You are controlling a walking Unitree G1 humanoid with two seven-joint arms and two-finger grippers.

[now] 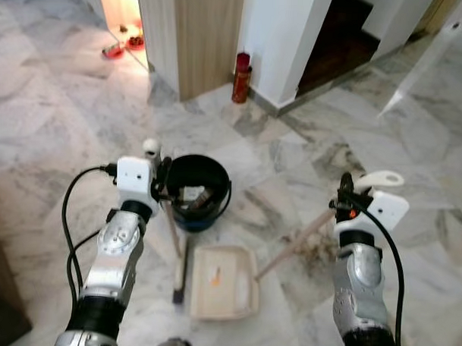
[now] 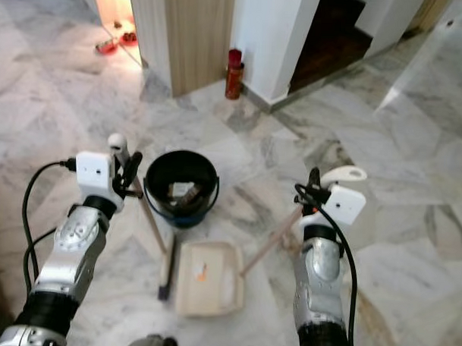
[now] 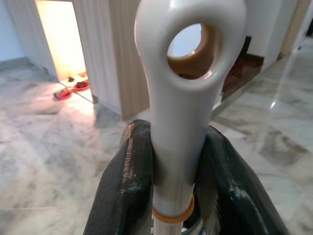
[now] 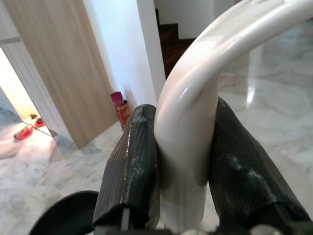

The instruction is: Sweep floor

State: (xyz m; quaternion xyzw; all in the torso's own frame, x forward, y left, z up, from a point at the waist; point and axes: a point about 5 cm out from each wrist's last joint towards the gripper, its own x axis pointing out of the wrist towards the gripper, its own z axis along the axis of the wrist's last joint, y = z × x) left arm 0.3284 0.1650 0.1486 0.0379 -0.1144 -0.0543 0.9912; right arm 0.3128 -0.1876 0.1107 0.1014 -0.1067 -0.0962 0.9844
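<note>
Warm yellow light is pouring from a doorway (image 1: pixel 119 6), glowing on the floor (image 1: pixel 59 99). White glare is shining on far tiles. Head views are looking soft; close wrist views are staying sharp, backgrounds blurring.

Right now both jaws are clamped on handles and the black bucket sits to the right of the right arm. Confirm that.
Not quite. The black bucket stands beside the left gripper, not right of the right arm, as the left eye view shows. The rest holds: left gripper shut on the broom handle, right gripper on the dustpan handle.
</note>
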